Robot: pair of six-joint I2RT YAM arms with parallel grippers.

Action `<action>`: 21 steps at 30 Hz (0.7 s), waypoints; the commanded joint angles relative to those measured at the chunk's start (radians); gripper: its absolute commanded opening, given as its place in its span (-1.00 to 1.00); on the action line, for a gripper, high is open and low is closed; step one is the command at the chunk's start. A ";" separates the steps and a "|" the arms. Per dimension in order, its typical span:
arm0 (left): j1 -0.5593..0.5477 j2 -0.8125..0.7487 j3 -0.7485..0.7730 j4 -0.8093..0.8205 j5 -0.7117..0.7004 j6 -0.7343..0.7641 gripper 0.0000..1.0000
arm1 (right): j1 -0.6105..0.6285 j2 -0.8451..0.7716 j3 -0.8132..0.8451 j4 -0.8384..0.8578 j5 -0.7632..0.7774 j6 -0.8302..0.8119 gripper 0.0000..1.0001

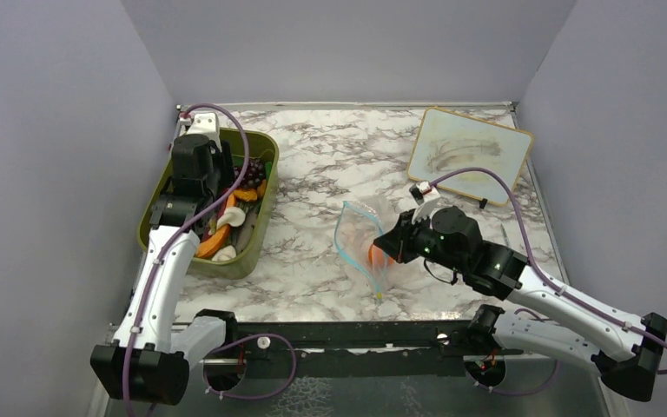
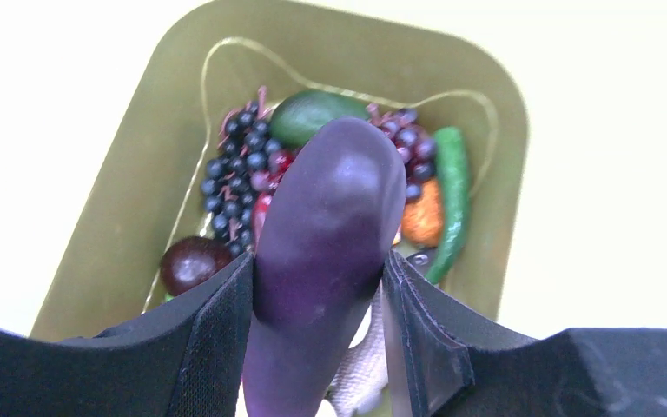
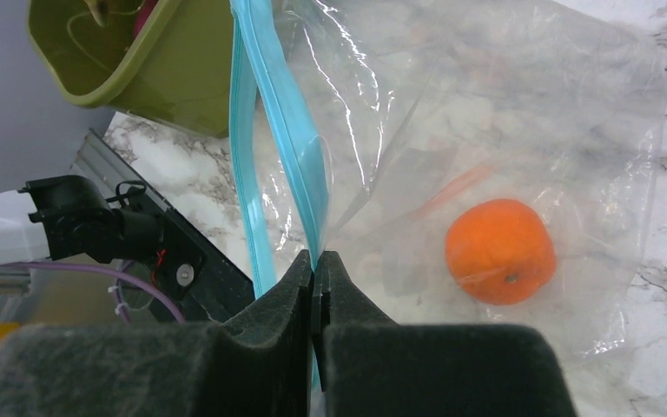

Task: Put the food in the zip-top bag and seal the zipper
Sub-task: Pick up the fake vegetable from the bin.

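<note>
My left gripper [image 2: 320, 261] is shut on a long dark purple food piece [image 2: 330, 208], held above the olive-green tub [image 2: 130, 191]. Below it the tub holds more food: a dark grape bunch [image 2: 233, 178], a dark red round piece [image 2: 193, 263], an orange piece [image 2: 423, 215] and a white piece [image 2: 360, 373]. The clear zip-top bag [image 3: 504, 104] lies on the marble table [image 1: 313, 174] with a round orange [image 3: 499, 250] inside. My right gripper [image 3: 315, 261] is shut on one side of the teal zipper [image 3: 293, 139]. The other zipper strip stands apart, so the mouth gapes.
The tub [image 1: 155, 217] sits at the table's left under the left wrist [image 1: 195, 165]. A white board with a tan rim [image 1: 469, 155] lies at the back right. The bag [image 1: 353, 233] rests right of centre, near the black front rail [image 1: 356, 334]. Grey walls enclose three sides.
</note>
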 commanded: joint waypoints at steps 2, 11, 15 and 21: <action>0.003 -0.079 0.065 0.017 0.194 -0.048 -0.45 | 0.002 0.012 0.021 0.043 0.012 0.084 -0.98; 0.003 -0.237 0.031 0.204 0.507 -0.195 -0.48 | 0.002 0.065 0.010 0.125 -0.039 0.202 -0.98; 0.000 -0.284 -0.014 0.338 0.669 -0.316 -0.49 | 0.001 0.097 0.005 0.154 -0.033 0.251 -0.98; -0.027 -0.304 -0.130 0.580 0.834 -0.565 -0.48 | 0.002 0.128 0.007 0.204 -0.042 0.294 -0.98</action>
